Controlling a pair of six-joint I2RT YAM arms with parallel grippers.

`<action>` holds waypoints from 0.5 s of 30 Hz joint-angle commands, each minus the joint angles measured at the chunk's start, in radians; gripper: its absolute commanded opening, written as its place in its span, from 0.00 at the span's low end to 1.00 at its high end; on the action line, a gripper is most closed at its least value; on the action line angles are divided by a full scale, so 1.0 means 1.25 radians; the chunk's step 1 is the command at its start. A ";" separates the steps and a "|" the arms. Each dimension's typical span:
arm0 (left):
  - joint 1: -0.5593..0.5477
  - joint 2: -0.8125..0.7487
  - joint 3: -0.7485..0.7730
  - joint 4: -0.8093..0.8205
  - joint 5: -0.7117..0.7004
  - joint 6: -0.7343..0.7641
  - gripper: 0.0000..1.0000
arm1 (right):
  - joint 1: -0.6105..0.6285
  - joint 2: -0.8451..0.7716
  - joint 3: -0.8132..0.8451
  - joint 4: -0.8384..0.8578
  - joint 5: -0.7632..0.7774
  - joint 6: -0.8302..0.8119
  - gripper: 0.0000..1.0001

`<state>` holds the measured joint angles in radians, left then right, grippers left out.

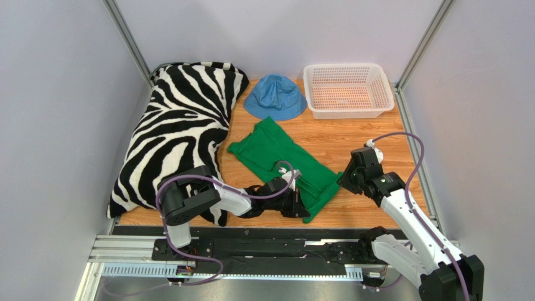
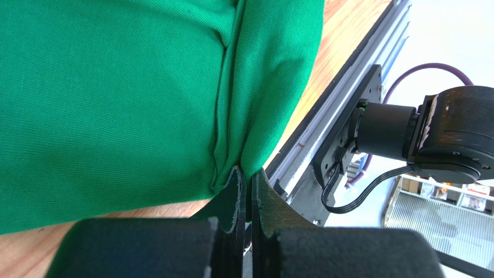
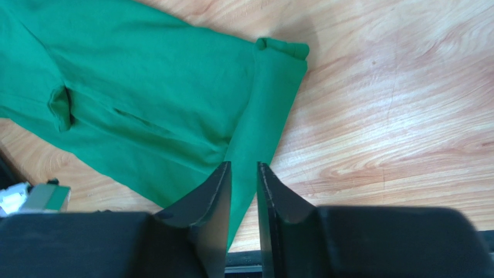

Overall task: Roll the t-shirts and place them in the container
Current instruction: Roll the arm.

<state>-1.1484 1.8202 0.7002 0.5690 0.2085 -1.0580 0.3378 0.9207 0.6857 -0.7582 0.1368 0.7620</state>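
The green t-shirt (image 1: 276, 150) lies folded into a long band on the wooden table (image 1: 370, 132), running from the middle toward the near edge. My left gripper (image 1: 302, 204) is low at the shirt's near end. In the left wrist view its jaws (image 2: 249, 171) are pressed together on a pinched fold of the t-shirt (image 2: 116, 87). My right gripper (image 1: 343, 178) hovers at the shirt's right edge. In the right wrist view it (image 3: 243, 166) stands open by a narrow gap, and the t-shirt (image 3: 145, 87) lies flat on the wood beneath, not gripped.
A black-and-white zebra pillow (image 1: 176, 132) fills the left side of the table. A blue bucket hat (image 1: 275, 97) sits at the back centre, with a white plastic basket (image 1: 348, 111) to its right. A metal rail (image 1: 251, 241) runs along the near edge.
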 commanded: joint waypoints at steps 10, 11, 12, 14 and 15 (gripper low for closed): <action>-0.003 0.029 -0.020 -0.039 0.010 -0.003 0.00 | 0.071 -0.044 -0.103 0.069 -0.054 0.060 0.13; -0.002 0.028 -0.021 -0.038 0.010 -0.003 0.00 | 0.072 -0.033 -0.106 0.074 -0.055 0.060 0.13; -0.002 0.029 -0.020 -0.038 0.010 -0.003 0.00 | 0.076 -0.025 -0.107 0.082 -0.055 0.060 0.13; -0.002 0.026 -0.020 -0.038 0.010 -0.002 0.00 | 0.077 -0.017 -0.108 0.090 -0.053 0.064 0.13; -0.002 0.026 -0.021 -0.037 0.010 -0.002 0.00 | 0.078 -0.008 -0.109 0.102 -0.052 0.063 0.13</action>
<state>-1.1473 1.8217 0.6991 0.5732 0.2092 -1.0683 0.4263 0.8898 0.5541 -0.7094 0.0738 0.8181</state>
